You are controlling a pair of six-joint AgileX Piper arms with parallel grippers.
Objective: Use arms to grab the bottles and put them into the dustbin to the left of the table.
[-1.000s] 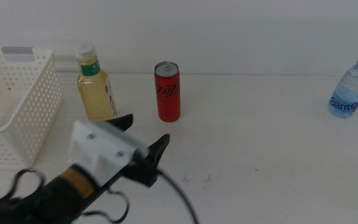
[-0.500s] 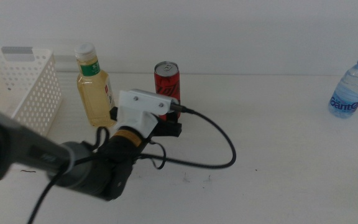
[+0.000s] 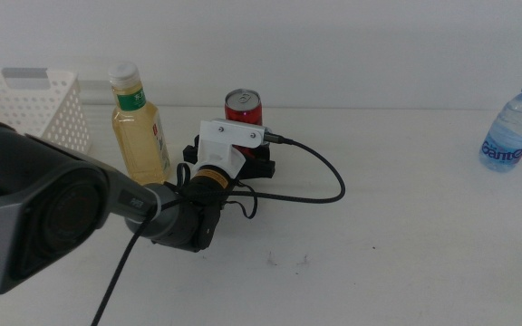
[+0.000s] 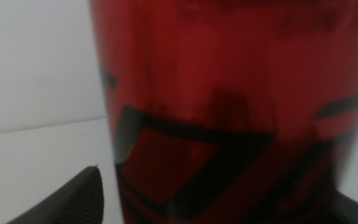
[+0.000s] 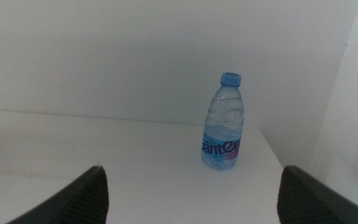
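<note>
Straddling the slim red aluminium can (image 3: pixel 244 105) mid-table with left gripper (image 3: pixel 232 168), jaws spread wide, not clamped.
Could tip it into the clear yellow-liquid bottle (image 3: pixel 140 132) alongside if closing off-centre.

Glossy metal red can (image 4: pixel 229 112)

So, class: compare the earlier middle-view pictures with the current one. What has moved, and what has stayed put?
The left arm has swung in from the near left and reached forward across the table; the left gripper now has its jaws either side of the red can, not visibly clamped. The can, the yellow bottle, the water bottle and the basket have not moved.
</note>
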